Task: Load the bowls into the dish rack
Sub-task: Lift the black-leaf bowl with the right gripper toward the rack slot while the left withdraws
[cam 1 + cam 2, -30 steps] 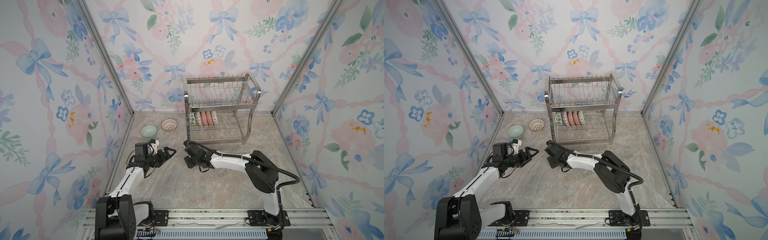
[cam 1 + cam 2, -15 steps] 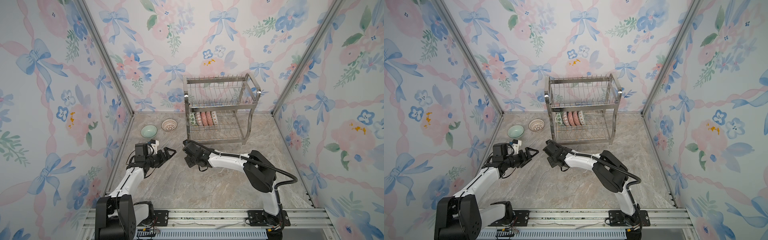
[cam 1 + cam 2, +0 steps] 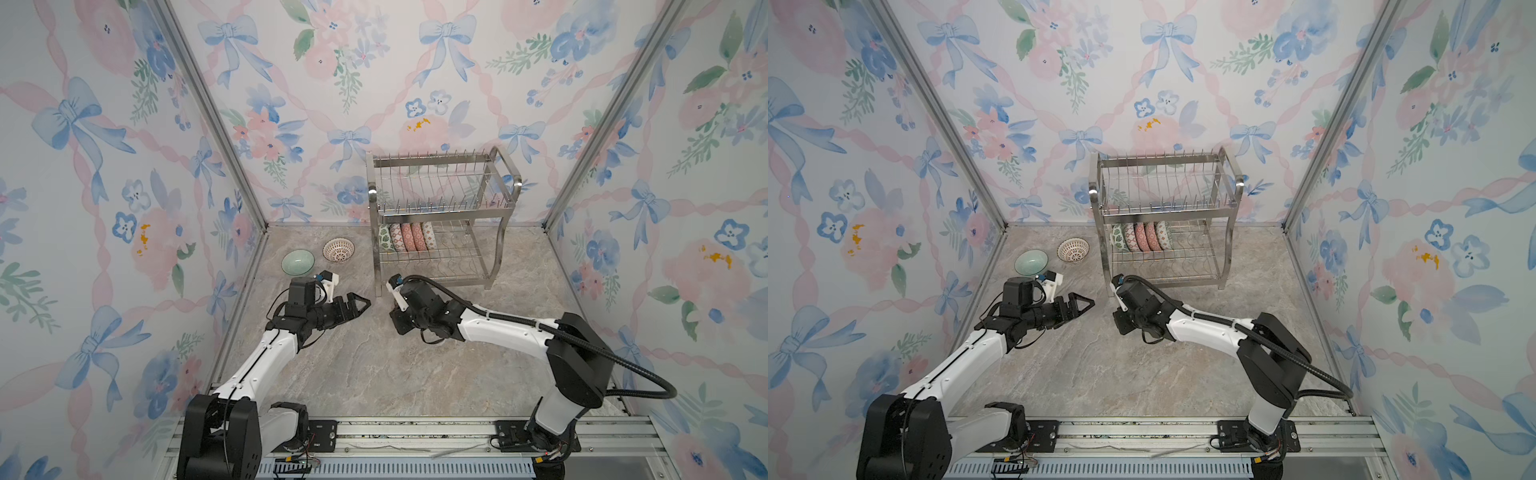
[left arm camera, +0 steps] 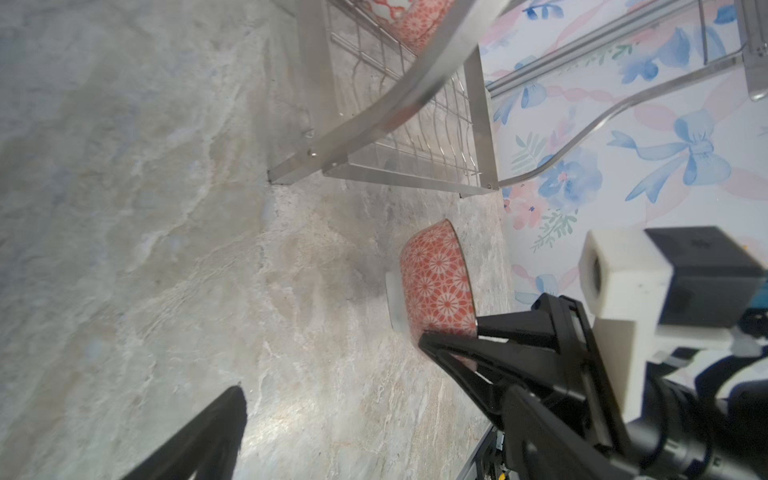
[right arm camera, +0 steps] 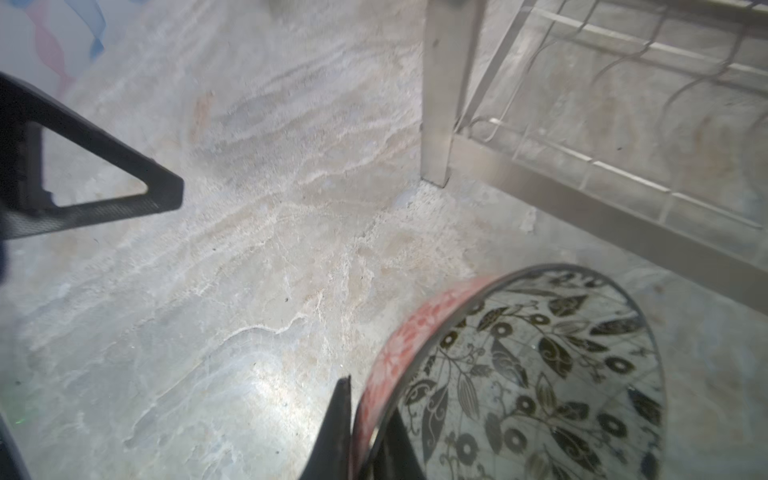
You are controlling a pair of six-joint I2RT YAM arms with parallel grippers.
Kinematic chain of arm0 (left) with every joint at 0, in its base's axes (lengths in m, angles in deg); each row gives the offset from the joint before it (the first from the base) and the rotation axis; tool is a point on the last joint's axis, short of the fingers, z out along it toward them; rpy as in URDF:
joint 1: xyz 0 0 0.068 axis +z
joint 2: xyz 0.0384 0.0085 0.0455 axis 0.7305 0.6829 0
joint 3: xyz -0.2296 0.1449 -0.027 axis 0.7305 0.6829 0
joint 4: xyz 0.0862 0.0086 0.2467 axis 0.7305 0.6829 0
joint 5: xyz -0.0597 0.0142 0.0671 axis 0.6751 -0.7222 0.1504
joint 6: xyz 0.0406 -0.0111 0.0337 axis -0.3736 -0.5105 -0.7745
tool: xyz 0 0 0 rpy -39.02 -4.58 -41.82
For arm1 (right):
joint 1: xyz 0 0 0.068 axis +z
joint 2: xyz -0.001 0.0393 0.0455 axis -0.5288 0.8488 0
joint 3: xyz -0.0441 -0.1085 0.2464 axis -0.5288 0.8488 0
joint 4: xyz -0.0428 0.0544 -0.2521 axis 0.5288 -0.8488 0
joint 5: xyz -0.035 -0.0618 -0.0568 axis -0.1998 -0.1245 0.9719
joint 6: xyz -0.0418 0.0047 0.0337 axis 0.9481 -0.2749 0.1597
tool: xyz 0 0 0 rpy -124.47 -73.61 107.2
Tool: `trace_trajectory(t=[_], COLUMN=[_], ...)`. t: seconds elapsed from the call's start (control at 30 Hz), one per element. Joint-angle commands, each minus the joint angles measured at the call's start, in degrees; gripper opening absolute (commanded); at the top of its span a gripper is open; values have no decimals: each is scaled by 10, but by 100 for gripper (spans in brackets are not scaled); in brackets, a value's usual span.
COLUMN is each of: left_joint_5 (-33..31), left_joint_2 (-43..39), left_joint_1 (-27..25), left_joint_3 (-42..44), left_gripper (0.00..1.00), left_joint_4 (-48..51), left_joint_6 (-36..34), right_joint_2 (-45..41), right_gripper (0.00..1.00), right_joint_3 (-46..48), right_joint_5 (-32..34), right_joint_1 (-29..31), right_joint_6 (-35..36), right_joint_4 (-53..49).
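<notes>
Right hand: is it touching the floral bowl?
Touching. The right wrist view shows the right hand pinching the floral bowl by its rim, a finger each side.

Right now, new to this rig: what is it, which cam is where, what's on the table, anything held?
A left arm and a right arm sit on a rail at the front of a stone-look table. Two pictures come from one overhead camera pair, so they nearly match; the other two come from a camera on each wrist. At the back stands a steel dish rack, with a row of bowls on edge in its lower tier. Left of it on the table are a pale green bowl and a red-lattice bowl. The left gripper is open and empty. The right gripper is shut on the rim of a floral bowl, red outside, dark leaves inside.
</notes>
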Motion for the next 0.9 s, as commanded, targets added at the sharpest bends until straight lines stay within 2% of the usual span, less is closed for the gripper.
trace_trajectory(t=[0.0,0.17,0.23,0.37,0.67,0.87], left_joint_5=[-58,-127,-153,-167,-176,-217], left_joint_2=[12,46,56,93,202,223], left_joint_1=[-51,-142,-173,-216,-247,-253], left_joint_3=[-36,-113,-140,-205,-334,-319], left_gripper=[98,98,98,98,98,98], left_joint_4=[9,8,7,8,13,-4], left_joint_6=[-19,-31,-46,-83,-116,-93], right_joint_2=[-78,-144,-151,-143,-41,30], right_gripper=[0,0,0,0,0,0], right_joint_3=[32,86,93,90,69,38], right_joint_5=[-49,-81,-104,-137,-194,-200], right_joint_1=[-49,-136,-182,-250,-331,-345], right_joint_6=[-1,-17,-33,-46,-115,-139], right_joint_4=[86,145,164,195,337,385])
